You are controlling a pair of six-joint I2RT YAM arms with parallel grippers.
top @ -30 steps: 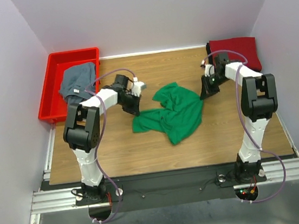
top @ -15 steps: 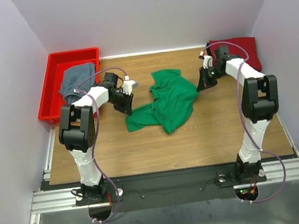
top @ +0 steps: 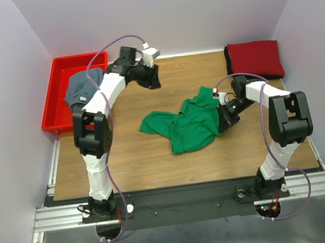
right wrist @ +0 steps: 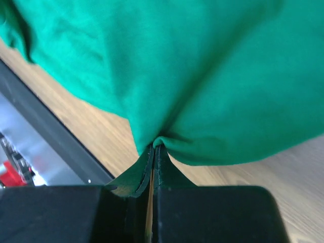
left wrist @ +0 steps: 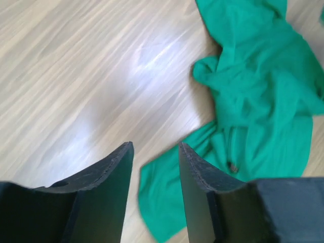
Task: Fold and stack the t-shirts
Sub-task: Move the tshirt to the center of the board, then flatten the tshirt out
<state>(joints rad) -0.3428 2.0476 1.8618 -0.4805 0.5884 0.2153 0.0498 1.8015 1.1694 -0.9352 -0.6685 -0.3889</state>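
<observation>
Green t-shirt point(top: 189, 125) (crumpled) in right jaws

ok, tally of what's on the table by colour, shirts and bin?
green t-shirt: 1
dark red t-shirt: 1
grey-blue t-shirt: 1
red bin: 1
Total: 4

Right gripper point(right wrist: 153, 149) at bottom centre, jaws pressed together with a fold of the green shirt point(right wrist: 167, 66) pinched between the tips. Cloth fans up and out from the pinch and fills the upper frame, loosely creased. Wooden table point(right wrist: 253, 187) shows below the hem, right and left. Dark rail point(right wrist: 45, 116) runs diagonally along the table edge at left; small blurred red object point(right wrist: 12, 174) beyond it.
</observation>
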